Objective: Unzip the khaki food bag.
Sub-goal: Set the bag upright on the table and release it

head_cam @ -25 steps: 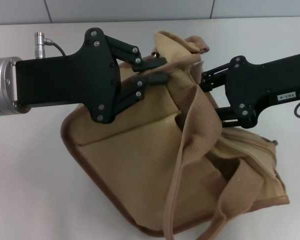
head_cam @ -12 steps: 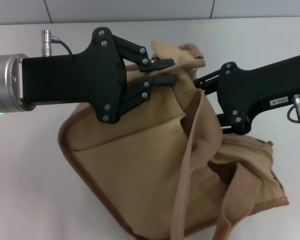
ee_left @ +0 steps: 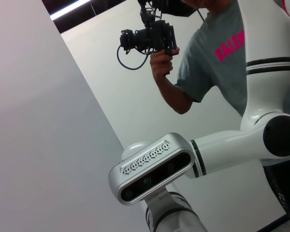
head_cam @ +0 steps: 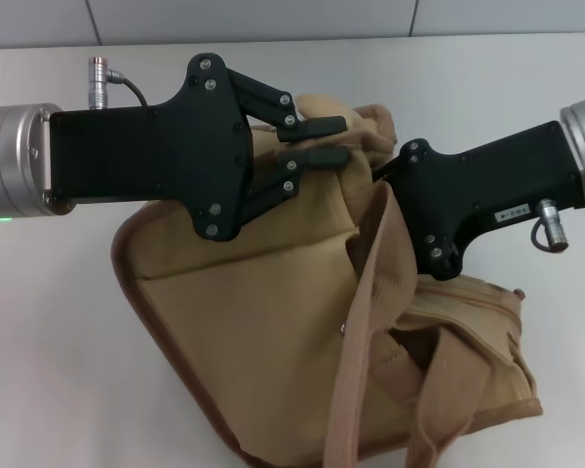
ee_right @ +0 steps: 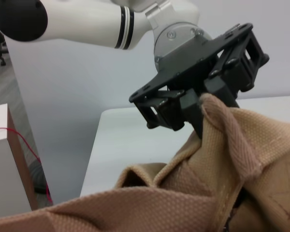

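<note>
The khaki food bag (head_cam: pixel 263 331) lies tilted on the white table (head_cam: pixel 58 322), its top bunched up between both arms. My left gripper (head_cam: pixel 324 140) reaches in from the left and is shut on a fold of the bag's top fabric. The right wrist view shows this left gripper (ee_right: pixel 203 94) pinching the raised fold of the bag (ee_right: pixel 183 193). My right gripper (head_cam: pixel 388 175) comes in from the right, its tip buried behind the bag's top and a webbing handle (head_cam: pixel 380 292). The zipper's line shows along the top edge of the bag's right end. A small metal piece (head_cam: pixel 519 292) shows at the bag's right end.
The left wrist view looks away from the table at the robot's white head unit (ee_left: pixel 152 169) and a person holding a camera (ee_left: pixel 147 38). A grey wall (head_cam: pixel 273 18) runs behind the table's far edge.
The right arm has moved left, closer to the left gripper. The left gripper has edged right. The bag's top has bunched further and its right end has been drawn leftward.
</note>
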Robot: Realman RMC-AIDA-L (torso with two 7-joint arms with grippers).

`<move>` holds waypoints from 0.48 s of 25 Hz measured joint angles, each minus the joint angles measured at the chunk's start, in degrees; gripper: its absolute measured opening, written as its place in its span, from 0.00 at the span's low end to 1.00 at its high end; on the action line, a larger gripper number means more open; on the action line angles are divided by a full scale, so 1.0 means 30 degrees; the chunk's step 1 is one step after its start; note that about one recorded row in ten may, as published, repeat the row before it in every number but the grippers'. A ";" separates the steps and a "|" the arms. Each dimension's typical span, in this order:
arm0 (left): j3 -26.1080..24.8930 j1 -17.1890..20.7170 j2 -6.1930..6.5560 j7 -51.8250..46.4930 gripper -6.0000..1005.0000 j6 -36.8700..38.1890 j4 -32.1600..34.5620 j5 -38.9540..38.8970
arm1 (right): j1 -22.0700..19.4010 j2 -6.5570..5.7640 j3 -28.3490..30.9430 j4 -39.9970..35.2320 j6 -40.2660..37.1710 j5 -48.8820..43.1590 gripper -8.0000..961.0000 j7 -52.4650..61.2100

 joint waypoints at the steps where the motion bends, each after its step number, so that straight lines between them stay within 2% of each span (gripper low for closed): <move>1: 0.0001 -0.0002 0.0001 -0.0007 0.07 0.0000 0.0001 0.0001 | 0.0000 0.0000 0.0000 0.0000 0.0000 0.0000 0.39 0.0000; 5: 0.0001 -0.0008 -0.0001 -0.0017 0.06 -0.0022 0.0001 -0.0006 | -0.0053 -0.0020 -0.0213 -0.0018 0.0221 0.0026 0.37 -0.0441; 12: -0.0010 -0.0009 -0.0001 0.0004 0.06 -0.0043 -0.0044 -0.0060 | -0.0255 0.0000 -0.0075 -0.0129 0.0378 0.0033 0.16 -0.0691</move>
